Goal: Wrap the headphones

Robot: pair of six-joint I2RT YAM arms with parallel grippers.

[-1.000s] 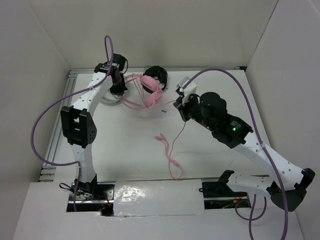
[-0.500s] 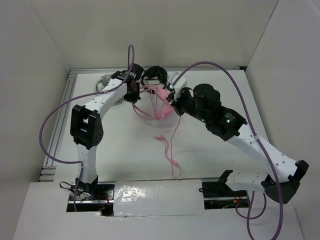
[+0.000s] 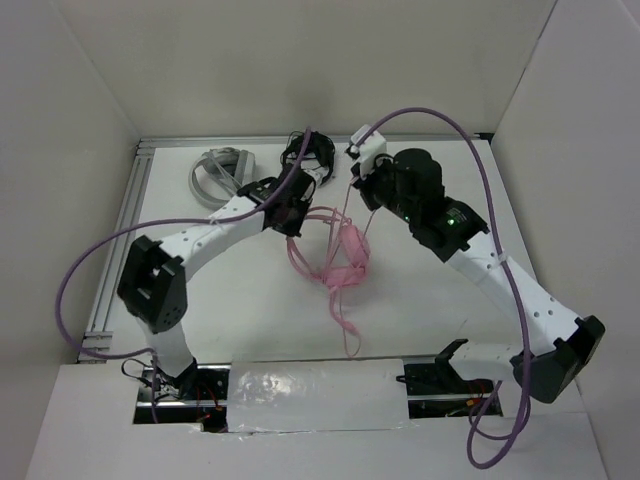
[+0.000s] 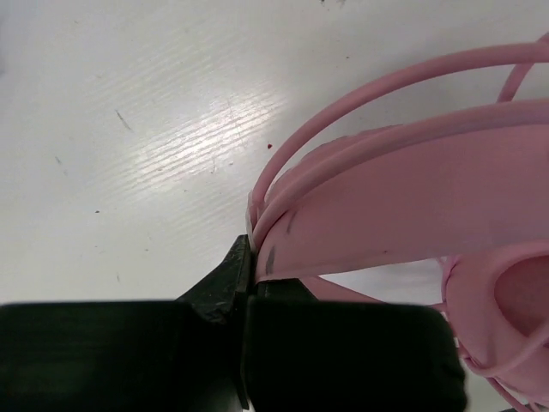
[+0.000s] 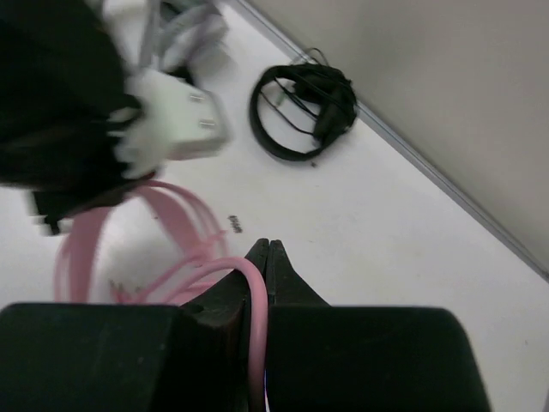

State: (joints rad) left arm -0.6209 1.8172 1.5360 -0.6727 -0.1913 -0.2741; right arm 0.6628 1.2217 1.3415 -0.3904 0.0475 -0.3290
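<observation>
Headphones: pink, with a flat headband, a padded cup and thin cable strands alongside the band.
Place: just right of the left pincer, near the right pincer.
Left pincer: clamped on the headband.
Right pincer: closed on the cable.
Axis: the band ran rightward from the left pincer's tips, and the cable trailed toward the table's near edge.
Unclear: the cups were blurred from above, and the cable's end could not be made out.

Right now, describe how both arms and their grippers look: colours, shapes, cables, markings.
Both the left arm and right arm have white links with bulky black joint housings. A purple cable loops along each. The right arm carries a small green light and a white boxy wrist camera. The left gripper and right gripper are black, tapering to wedge tips.
</observation>
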